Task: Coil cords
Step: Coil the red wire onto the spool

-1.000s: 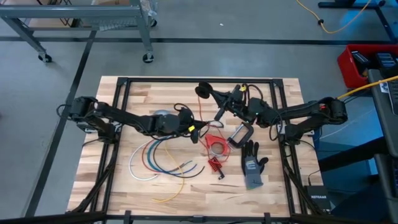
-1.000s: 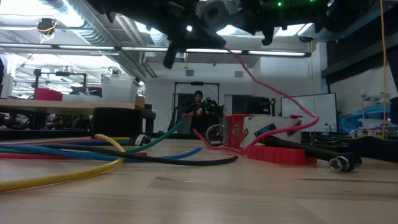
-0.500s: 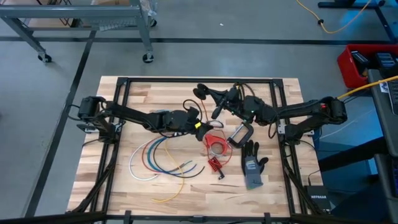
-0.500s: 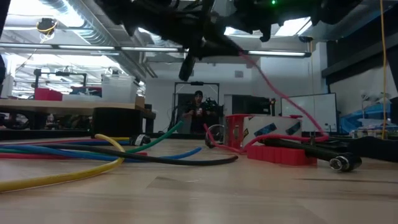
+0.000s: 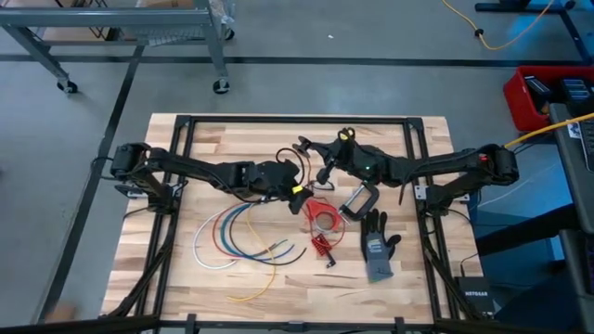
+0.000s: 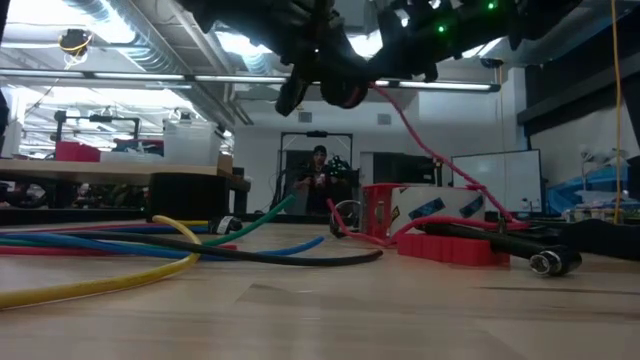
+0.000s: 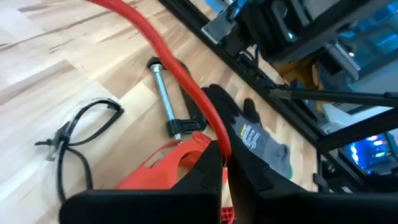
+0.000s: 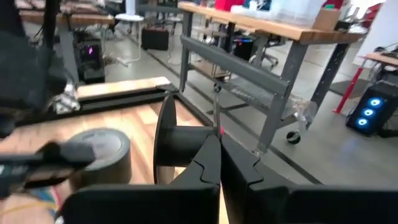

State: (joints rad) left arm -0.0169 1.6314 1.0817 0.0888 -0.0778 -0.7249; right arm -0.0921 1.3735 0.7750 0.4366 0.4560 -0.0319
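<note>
Red cord (image 7: 166, 53) raised off the desk (image 5: 204, 139) near its centre, clamped at one point between the shut fingers of the left gripper (image 5: 299, 190), with the black spool pinched between the shut fingers of the right gripper (image 5: 325, 173); the cord seen in the low view (image 6: 420, 140) sloping down from the grippers to the desk on the right. Remaining cords (image 5: 232, 237), white, blue, red, green and yellow, lying loosely curved side by side on the near left part of the desk, uncoiled, well apart from both grippers. Yellow cord (image 6: 90, 282) nearest in the low view, crossed by a black cable (image 6: 290, 258). Black clamp with its steel screw (image 7: 163, 93) lying just right of centre, the red cord passing over it. Grey work glove (image 5: 376, 249) flat on the near right of the desk, just beside the clamp. Black spool (image 8: 177, 140) held up at the right gripper; grey tape roll (image 8: 102, 152) on the desk beyond it. Clear safety glasses with a black frame on the bare wood near the clamp. Person (image 6: 318, 180) standing in the room far behind the desk.
</note>
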